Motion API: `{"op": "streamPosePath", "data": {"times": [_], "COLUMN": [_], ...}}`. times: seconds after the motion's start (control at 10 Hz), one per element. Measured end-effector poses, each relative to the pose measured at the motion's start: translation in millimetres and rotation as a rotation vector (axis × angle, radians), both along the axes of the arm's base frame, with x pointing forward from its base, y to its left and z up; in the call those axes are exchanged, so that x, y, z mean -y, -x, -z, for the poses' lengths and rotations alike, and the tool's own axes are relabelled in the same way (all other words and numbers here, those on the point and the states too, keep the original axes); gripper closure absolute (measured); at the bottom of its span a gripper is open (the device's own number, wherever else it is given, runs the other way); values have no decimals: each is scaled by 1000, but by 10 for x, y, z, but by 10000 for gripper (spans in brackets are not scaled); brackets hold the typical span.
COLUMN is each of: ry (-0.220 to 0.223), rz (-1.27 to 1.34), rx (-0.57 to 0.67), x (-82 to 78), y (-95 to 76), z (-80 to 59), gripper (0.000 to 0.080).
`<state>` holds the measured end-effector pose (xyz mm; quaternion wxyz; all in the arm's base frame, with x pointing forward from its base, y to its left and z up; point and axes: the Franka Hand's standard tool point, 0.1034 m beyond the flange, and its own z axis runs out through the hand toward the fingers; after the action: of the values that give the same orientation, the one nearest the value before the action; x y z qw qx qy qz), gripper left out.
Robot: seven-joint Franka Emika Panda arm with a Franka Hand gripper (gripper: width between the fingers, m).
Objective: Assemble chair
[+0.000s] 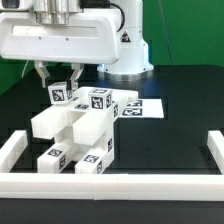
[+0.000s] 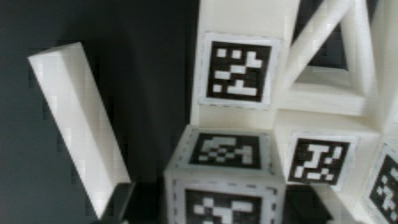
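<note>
The chair [image 1: 82, 135] stands partly built at the middle of the black table, a cluster of chunky white pieces with black-and-white tags. A tagged white block [image 1: 60, 94] sticks up at its top, toward the exterior view's left. My gripper [image 1: 58, 86] hangs straight over that block with a finger down each side. In the wrist view the same block [image 2: 222, 190] fills the space between the dark fingers [image 2: 118, 200]. My gripper [image 2: 214, 208] is closed on the block. More tagged chair pieces [image 2: 240, 70] rise behind it.
The marker board [image 1: 143, 107] lies flat behind the chair toward the exterior view's right. Low white border bars run along the left [image 1: 12, 150], front [image 1: 120, 186] and right [image 1: 214, 150]. A long white bar [image 2: 80, 120] lies slanted beside the block in the wrist view.
</note>
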<state>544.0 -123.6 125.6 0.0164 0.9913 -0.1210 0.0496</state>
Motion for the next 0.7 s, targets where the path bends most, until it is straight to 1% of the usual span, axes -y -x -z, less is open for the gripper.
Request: {"op": "streamPosePath", "data": {"times": [0.1,0.4,0.6,0.7], "ry": [-3,-20,-39,-61], "rz": [25,207,470,615], "rx": [1,9,26,35], "x": [-1,-4,-45,-36], "y": [0,-1,-64,-75], "z": [0,1,3,3], "gripper": [520,518,518,518]}}
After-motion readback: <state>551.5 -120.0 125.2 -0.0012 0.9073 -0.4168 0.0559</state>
